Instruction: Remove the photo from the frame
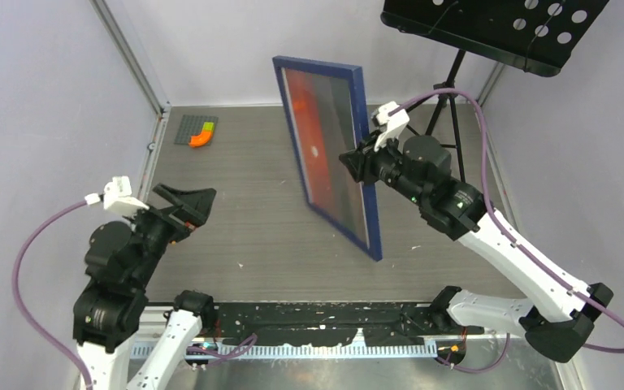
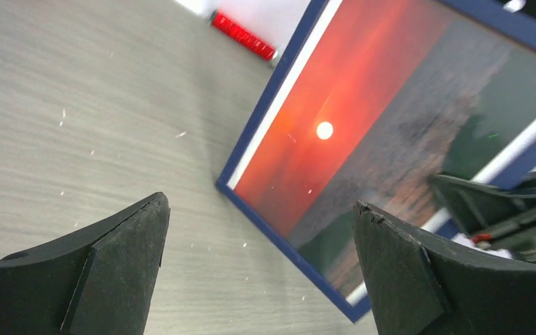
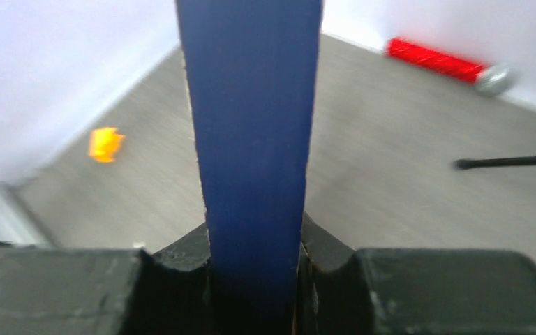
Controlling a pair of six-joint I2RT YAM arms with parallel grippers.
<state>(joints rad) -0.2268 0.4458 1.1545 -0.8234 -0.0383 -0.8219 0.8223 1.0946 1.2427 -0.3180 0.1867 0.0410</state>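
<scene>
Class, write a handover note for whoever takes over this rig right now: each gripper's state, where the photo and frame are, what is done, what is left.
Left gripper: open, holding nothing, pointed at the picture.
Right gripper: shut on the right rail of the frame, holding it up on edge, tilted, over the table.
Photo: in the frame, sunset side facing the left arm.
Done: frame gripped and up on edge.
Left: get the photo out.
</scene>
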